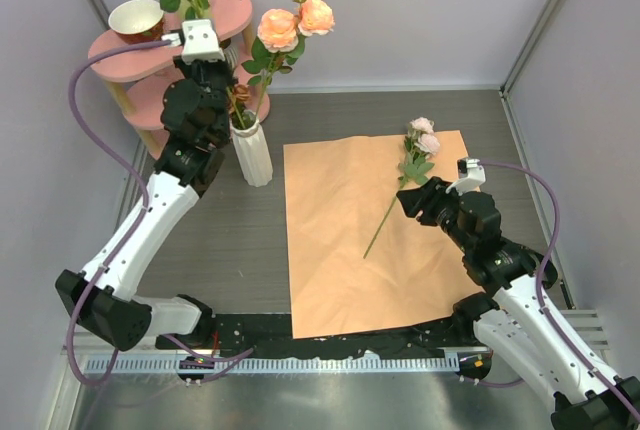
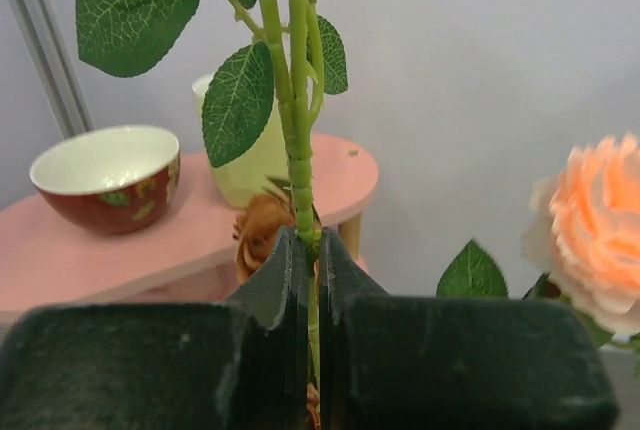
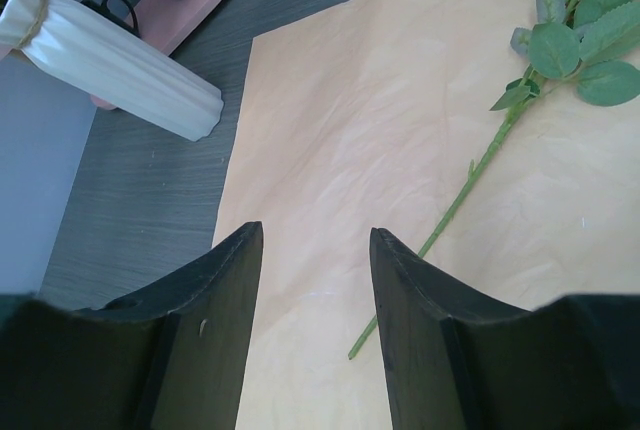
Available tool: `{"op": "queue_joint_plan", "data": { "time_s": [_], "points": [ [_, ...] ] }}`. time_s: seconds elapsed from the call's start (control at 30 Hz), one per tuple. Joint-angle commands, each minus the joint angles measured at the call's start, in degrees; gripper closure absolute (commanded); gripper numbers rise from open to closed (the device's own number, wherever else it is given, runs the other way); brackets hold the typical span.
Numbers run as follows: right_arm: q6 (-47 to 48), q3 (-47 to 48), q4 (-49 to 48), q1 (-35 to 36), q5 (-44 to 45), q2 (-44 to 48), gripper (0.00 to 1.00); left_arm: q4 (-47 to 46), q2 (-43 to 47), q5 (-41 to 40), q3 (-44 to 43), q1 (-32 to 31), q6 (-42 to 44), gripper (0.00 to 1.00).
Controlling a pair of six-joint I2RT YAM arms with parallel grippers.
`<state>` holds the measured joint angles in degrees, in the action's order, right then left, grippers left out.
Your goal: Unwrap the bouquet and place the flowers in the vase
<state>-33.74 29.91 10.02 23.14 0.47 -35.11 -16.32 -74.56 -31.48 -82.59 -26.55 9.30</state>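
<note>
One flower [image 3: 500, 135] on paper [image 1: 330, 250]; right hand [image 3: 315, 235] half-open, empty, beside it. Left hand [image 2: 305, 245] pinches stem [image 2: 297, 100] upright, likely aligning with vase [image 1: 252, 155].

I can read no text, label, brand, number or sign in any of my views; the vase [image 1: 251, 155] at ten o'clock carries no lettering.

Vase [image 1: 251, 155]: white, ribbed, satin ceramic look. Paper sheet [image 1: 370, 240] right of vase: tan, matt, faint creases. Table [image 1: 220, 250] under vase: grey wood-grain, matt. Bowl [image 2: 105, 175] behind-left of vase: glossy glaze. Shelf [image 2: 60, 250] under it: pink, smooth. Rose stem [image 2: 298, 100]: shiny green plastic. Leaves [image 2: 135, 5]: cloth-like, veined. Right gripper [image 3: 315, 235]: matt black plastic.
</note>
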Motion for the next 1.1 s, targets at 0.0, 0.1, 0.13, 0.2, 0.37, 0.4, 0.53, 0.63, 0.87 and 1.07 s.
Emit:
{"op": "queue_joint_plan", "data": {
  "time_s": [0.0, 0.1, 0.13, 0.2, 0.37, 0.4, 0.53, 0.63, 0.87, 1.07],
  "points": [
    [0.43, 1.38, -1.23, 0.07, 0.85, 0.40, 0.47, -6.80, 1.00, -3.49, 6.28, 0.44, -2.44, 1.00],
    [0.25, 1.20, -1.41, 0.07, 0.58, 0.22, 0.47, -9.86, 0.91, -4.81, 11.63, 0.44, -3.67, 0.96],
    [0.16, 1.12, -1.50, -0.02, 0.50, 0.22, 0.47, -11.27, 0.91, -4.81, 13.22, 0.44, -3.59, 0.95],
    [0.07, 1.20, -1.50, 0.07, 0.32, 0.31, 0.47, -13.30, 0.91, -5.25, 16.21, 0.44, -3.94, 0.94],
    [-0.19, 0.50, -1.50, 0.07, 0.58, 0.49, 0.47, -12.43, 0.91, -6.31, 19.39, 0.44, -8.15, 0.87],
    [-0.36, 0.32, -1.67, 0.07, 0.58, 0.31, 0.47, -12.34, 1.00, -6.13, 20.35, 0.44, -8.77, 0.79],
    [-0.89, 0.24, -1.85, 0.07, 0.41, -0.39, 0.47, -9.97, 2.93, -6.40, 21.76, 0.44, -11.58, 0.45],
    [-1.07, 0.50, -1.76, 0.07, 0.50, -1.36, 0.47, -2.79, 5.83, -6.13, 21.59, 0.44, -14.13, 0.16],
    [-2.03, 0.67, -1.94, 0.07, 0.32, -7.41, 0.48, 14.01, 18.21, -1.75, 24.39, 0.44, -25.81, 0.00],
    [-3.70, 1.72, -1.67, 0.07, -1.26, -18.47, 0.48, 29.74, 34.20, 8.53, 32.47, 0.44, -36.36, 0.00]
  ]
}}
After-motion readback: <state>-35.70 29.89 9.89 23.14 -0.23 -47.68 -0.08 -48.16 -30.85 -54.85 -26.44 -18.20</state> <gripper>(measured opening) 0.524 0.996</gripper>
